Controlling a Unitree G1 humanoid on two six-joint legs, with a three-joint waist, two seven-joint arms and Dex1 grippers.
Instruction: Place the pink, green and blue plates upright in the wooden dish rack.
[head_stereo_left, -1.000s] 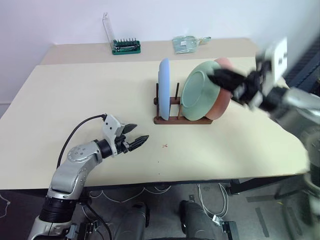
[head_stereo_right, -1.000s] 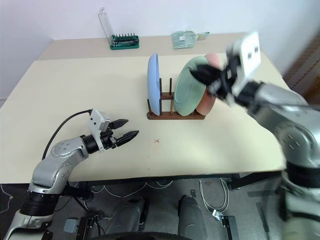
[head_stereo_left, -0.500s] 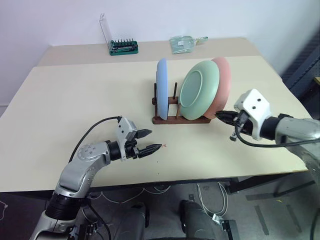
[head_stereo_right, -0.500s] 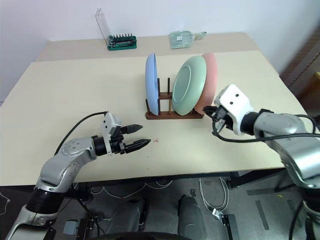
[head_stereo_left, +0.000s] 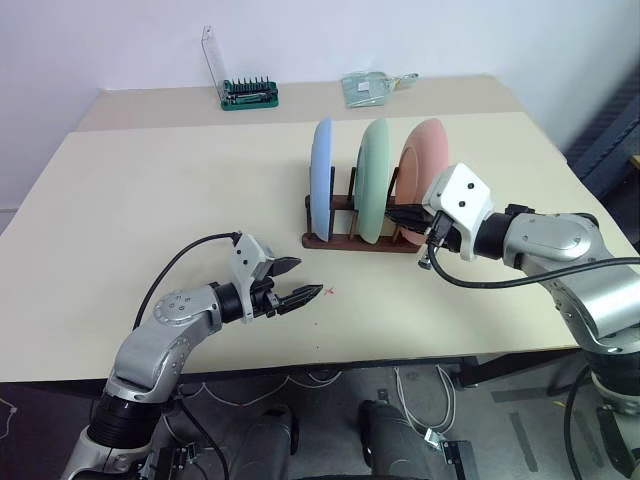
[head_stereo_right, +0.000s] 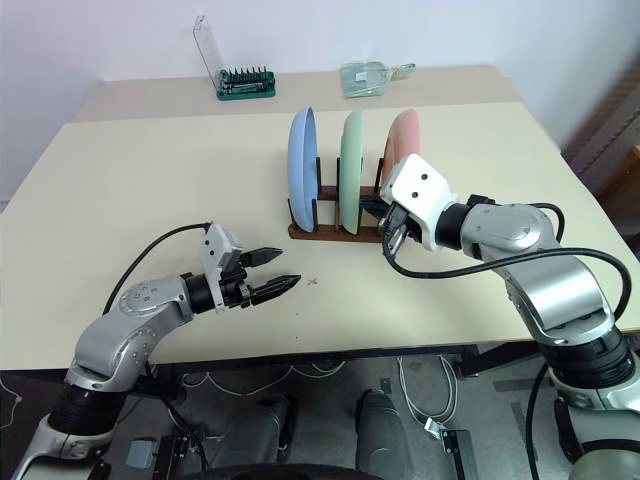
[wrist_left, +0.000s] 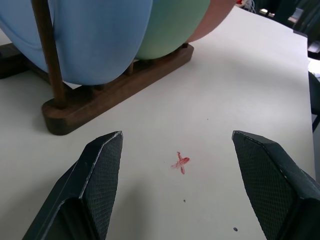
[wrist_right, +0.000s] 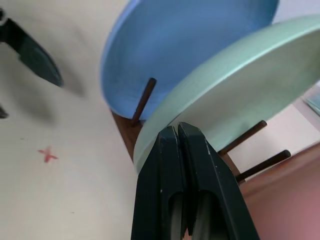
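We see blue plate (head_stereo_left: 323, 180), green plate (head_stereo_left: 374, 180) and pink plate (head_stereo_left: 420, 165) all upright in the wooden dish rack (head_stereo_left: 345, 240). Our right gripper (wrist_right: 179, 136), fingers pressed together and empty, sits right at the green plate's rim; a nudge could tip it. Left gripper (head_stereo_left: 300, 285) is spread, over the table (head_stereo_left: 150, 200).

A wide beige rectangular table (head_stereo_left: 150, 200) stands against a plain pale wall (head_stereo_left: 100, 40). Cables (head_stereo_left: 420, 395) trail on the grey floor (head_stereo_left: 510, 415) beneath.
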